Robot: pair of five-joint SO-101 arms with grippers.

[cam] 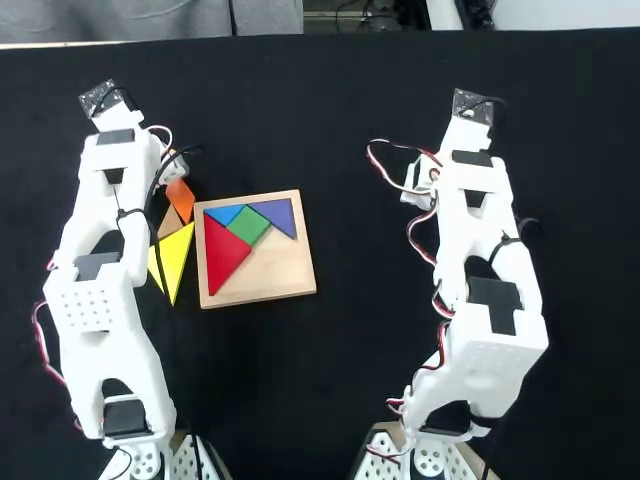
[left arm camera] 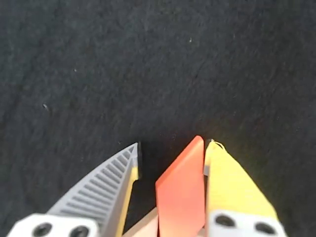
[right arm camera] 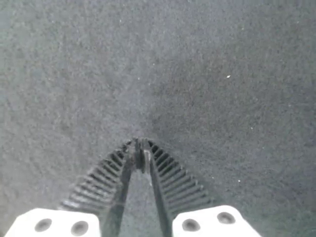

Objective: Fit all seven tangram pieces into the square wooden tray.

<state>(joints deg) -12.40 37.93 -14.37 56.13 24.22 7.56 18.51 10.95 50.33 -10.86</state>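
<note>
**High view with both wrist views.** The square wooden tray [cam: 282, 272] lies on the black table [cam: 330, 110] between the two arms, nearer the left one. Four pieces sit in it: a red triangle [cam: 222, 255] at 9 o'clock, a blue piece [cam: 222, 213] at 11 o'clock, a green piece [cam: 248, 226] just above centre, and a purple piece [cam: 280, 215] at 1 o'clock. The tray's floor from 3 to 6 o'clock is bare wood.

Outside the tray, a yellow triangle [cam: 175, 258] lies just beside the 9 o'clock edge, partly under the left arm. A tan piece [cam: 170, 224] and an orange piece [cam: 180, 198] lie at 10 o'clock from the tray.

The left gripper [left arm camera: 175, 144] is over this orange piece. Its jaws stand apart, and the piece [left arm camera: 181, 192] lies between them against the yellow finger [left arm camera: 232, 187]. A dark gap separates it from the grey ribbed finger [left arm camera: 106, 187], so no clamping shows.

The right gripper [right arm camera: 139, 145] hangs over bare cloth at 3 o'clock, well apart from the tray. Its ribbed fingers are pressed together at the tips with nothing between them.
</note>
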